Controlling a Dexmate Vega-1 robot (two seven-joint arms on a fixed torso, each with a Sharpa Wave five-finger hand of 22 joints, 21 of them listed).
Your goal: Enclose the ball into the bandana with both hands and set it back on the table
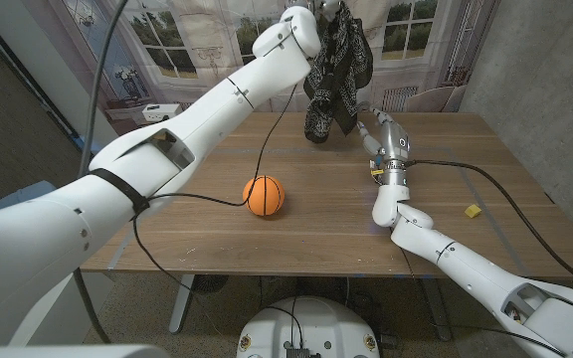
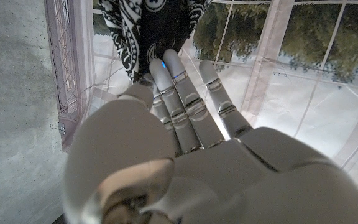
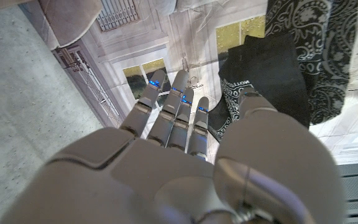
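Observation:
A black paisley bandana point(image 1: 334, 70) hangs bunched in the air above the table's far edge. My left hand point(image 1: 318, 12) holds it up by its top end. In the left wrist view my left hand point(image 2: 185, 143) has its fingertips point(image 2: 166, 68) at the bandana point(image 2: 145, 31). My right hand point(image 1: 378, 131) is raised beside the cloth's lower end. Its fingers point(image 3: 173, 106) are partly bent, and a fold of the bandana point(image 3: 278, 68) lies by the thumb without being pinched. An orange ball point(image 1: 264, 195) sits on the wooden table point(image 1: 306, 234), nearer than the bandana and to its left.
A small yellow object point(image 1: 473, 210) lies on the table near its right edge. A black cable point(image 1: 207, 199) runs across the table to the ball's left. Behind the table hangs a backdrop point(image 1: 207, 40) printed with windows.

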